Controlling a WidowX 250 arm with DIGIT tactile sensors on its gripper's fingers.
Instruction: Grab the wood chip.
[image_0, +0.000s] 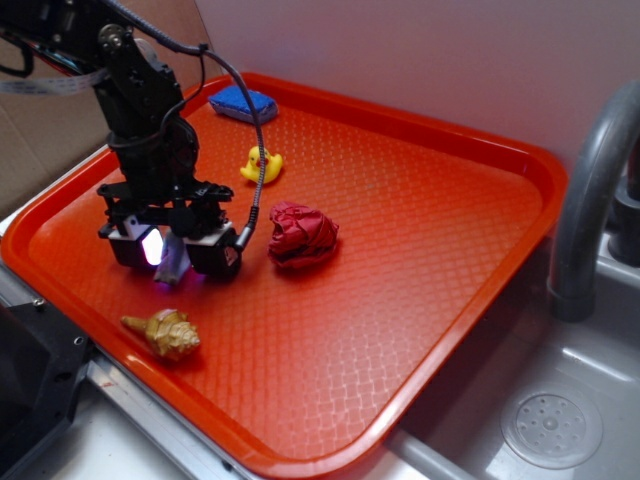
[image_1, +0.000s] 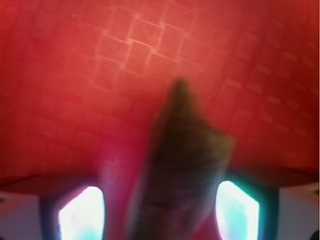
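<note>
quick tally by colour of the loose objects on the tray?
Blue: 1, sponge
Yellow: 1, rubber duck
Red: 1, crumpled paper ball
Tan: 1, seashell
Grey-brown: 1, wood chip, between the fingers of the gripper
Total: 5 on the orange tray

exterior: high, oblique, over whole tray (image_0: 420, 300) | wrist: down, very close, blurred; shares tray surface, probably near gripper (image_0: 172, 262)

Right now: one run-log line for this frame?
phase: grasp | gripper: low over orange tray | wood chip: between fingers, closure unclear | seashell, red paper ball: untouched
</note>
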